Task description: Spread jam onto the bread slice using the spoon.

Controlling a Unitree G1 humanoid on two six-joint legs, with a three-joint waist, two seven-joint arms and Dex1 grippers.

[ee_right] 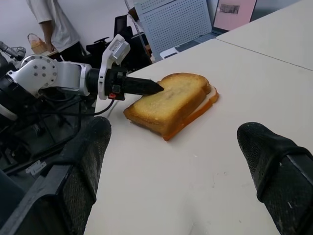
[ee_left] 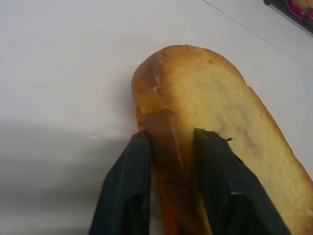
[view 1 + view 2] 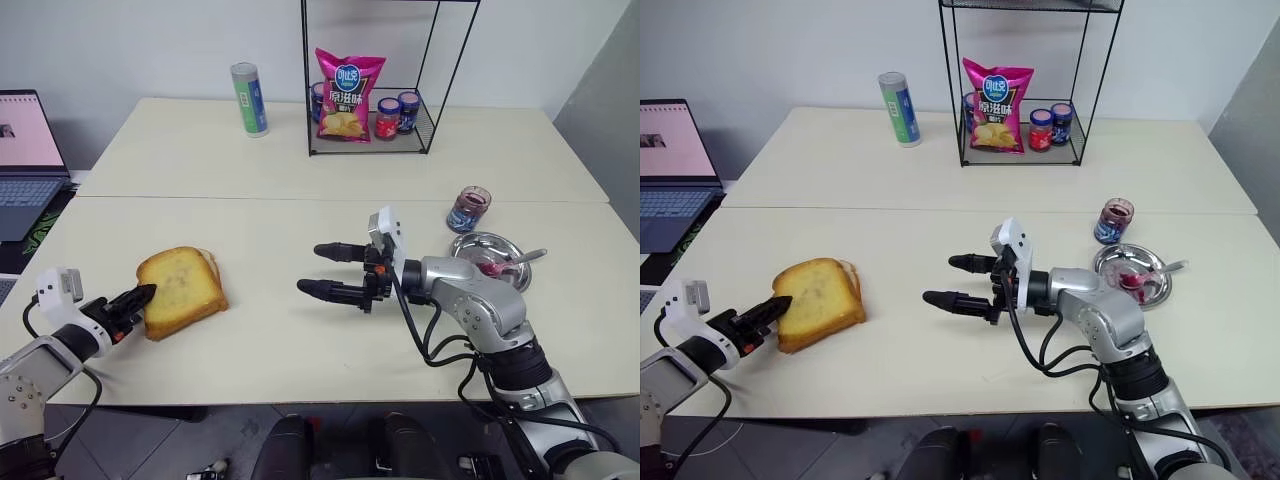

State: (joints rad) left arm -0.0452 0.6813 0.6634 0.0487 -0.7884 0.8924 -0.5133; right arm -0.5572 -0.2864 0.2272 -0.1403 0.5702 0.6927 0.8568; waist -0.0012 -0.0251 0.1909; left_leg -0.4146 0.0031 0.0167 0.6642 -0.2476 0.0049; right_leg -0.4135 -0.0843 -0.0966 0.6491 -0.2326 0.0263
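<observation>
- Gripping the near left edge of the bread [image 3: 182, 291], the left gripper [image 3: 136, 303] had its two black fingers [image 2: 129, 196] pressed on either side of the crust, as the left wrist view showed; the slice lay flat on the table [image 3: 300, 340], at its front left; a thinner, paler slice peeked out beneath it on the far side.
- The right gripper [image 3: 335, 270] hung over the middle of the table, pointing toward the bread but well apart from it; its jaws stood wide apart with nothing between them.
- The spoon [image 3: 512, 262] lay in a small metal dish [image 3: 472, 246] at the right of the table, its handle over the dish's right rim; pink-red smears marked the dish around its bowl.
- The jam [image 3: 469, 205] sat in a small clear jar just beyond the dish.
- At the back stood a wire rack [image 3: 372, 140] holding a pink crisp bag [image 3: 348, 95] and small lidded jars [image 3: 388, 118]; a green-and-blue can [image 3: 249, 99] stood left of the rack.
- A laptop [image 3: 28, 160] sat open off the table's left edge.
</observation>
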